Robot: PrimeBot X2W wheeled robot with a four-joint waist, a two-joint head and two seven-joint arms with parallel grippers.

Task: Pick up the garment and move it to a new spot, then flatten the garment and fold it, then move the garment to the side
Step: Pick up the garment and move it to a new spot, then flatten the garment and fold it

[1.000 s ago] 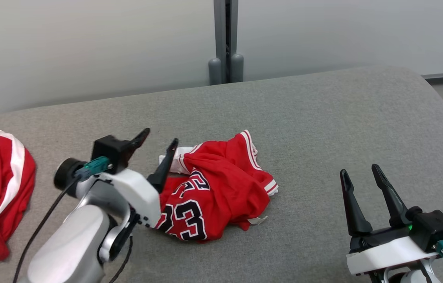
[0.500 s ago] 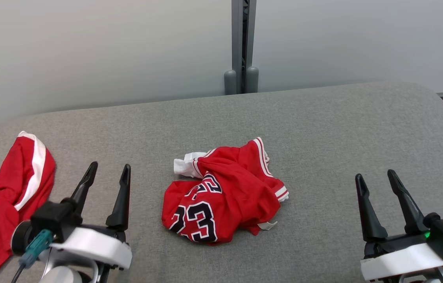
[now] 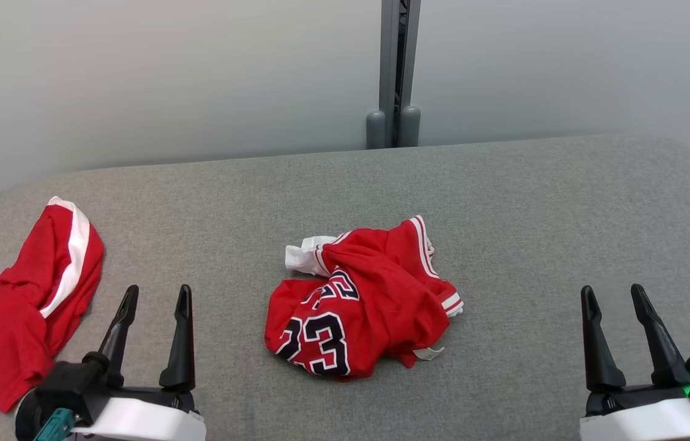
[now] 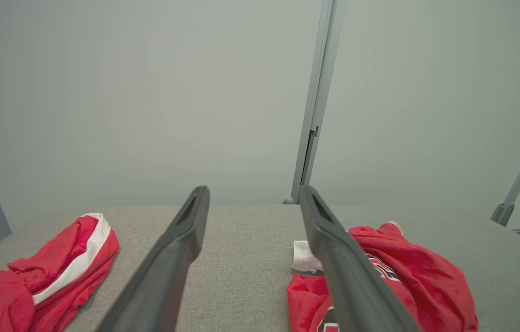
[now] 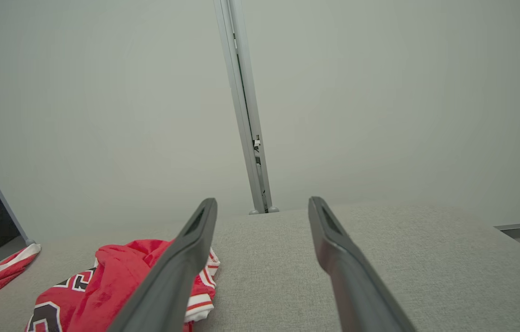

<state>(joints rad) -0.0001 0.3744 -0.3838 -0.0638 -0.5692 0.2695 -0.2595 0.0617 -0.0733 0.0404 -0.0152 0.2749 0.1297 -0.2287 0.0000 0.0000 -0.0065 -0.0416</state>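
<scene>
Crumpled red jersey (image 3: 363, 312) being left at centre of grey surface (image 3: 534, 214) as left claw (image 3: 158, 289), jaws spread and empty, being pulled back to 7 o'clock; right claw (image 3: 611, 288) being held open at 5 o'clock. Flattening judged next.

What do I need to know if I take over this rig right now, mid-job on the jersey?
Grippers: the left gripper is open and empty at the near left. The right gripper is open and empty at the near right.
Things: the jersey lies crumpled in the middle of the grey cushion, number 23 facing up, with nothing touching it. A second red garment is bunched at the far left.
Done: nothing visibly finished; the jersey is neither flat nor folded.
Left: spread it flat, fold it, then move it to the side.
</scene>
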